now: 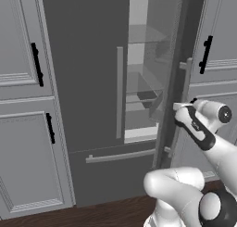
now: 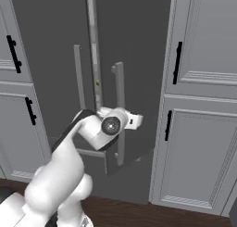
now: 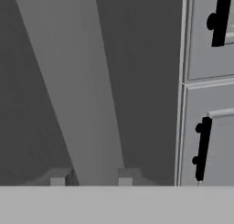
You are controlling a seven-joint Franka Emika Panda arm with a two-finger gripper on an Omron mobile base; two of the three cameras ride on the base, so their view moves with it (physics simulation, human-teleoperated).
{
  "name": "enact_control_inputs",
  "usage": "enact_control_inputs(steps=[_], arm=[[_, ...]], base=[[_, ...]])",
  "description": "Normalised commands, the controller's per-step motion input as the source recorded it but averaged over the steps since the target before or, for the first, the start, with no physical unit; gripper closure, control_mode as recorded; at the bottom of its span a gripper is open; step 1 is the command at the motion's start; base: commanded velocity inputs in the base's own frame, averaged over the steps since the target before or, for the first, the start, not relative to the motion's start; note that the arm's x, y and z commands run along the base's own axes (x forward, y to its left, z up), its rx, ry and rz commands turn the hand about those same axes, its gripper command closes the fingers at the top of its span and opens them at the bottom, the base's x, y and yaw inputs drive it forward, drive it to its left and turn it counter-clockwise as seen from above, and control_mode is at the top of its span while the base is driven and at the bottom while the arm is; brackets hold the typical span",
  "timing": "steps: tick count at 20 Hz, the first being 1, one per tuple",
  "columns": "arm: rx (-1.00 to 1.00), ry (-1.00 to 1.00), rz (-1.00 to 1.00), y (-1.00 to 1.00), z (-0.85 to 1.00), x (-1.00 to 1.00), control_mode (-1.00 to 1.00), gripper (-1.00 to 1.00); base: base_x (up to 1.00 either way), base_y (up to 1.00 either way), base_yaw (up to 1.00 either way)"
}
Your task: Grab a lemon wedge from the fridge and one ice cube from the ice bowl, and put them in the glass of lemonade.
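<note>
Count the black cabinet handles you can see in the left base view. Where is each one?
3. One sits on the upper left cabinet, one on the lower left cabinet, and one on the upper right cabinet. The arm may hide another at lower right.

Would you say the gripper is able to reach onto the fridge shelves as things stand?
Probably not yet. The gripper sits at the right door's bar handle, outside the fridge. That door is only partly open, leaving a narrow gap to the glass shelves. Opening it wider should clear the way.
</note>
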Motion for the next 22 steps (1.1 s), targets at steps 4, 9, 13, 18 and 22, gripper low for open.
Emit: enact_control_inputs(steps=[4, 9, 13, 18, 22], arm=[[0.0, 0.14, 0.0, -0.51, 0.5, -0.53, -1.0, 1.0], [0.05, -0.12, 0.0, -0.47, -0.18, -0.85, -1.0, -1.0], [0.03, -0.09, 0.0, -0.43, 0.13, -0.79, -1.0, -1.0], [-0.01, 0.0, 0.06, -0.02, 0.94, -0.99, -1.0, -1.0], [-0.17, 0.06, 0.08, 0.54, 1.0, -0.79, -1.0, -1.0]], base=[[0.0, 0.0, 0.0], [0.0, 0.0, 0.0], [0.0, 0.0, 0.0], [0.0, 0.0, 0.0], [0.0, 0.0, 0.0]])
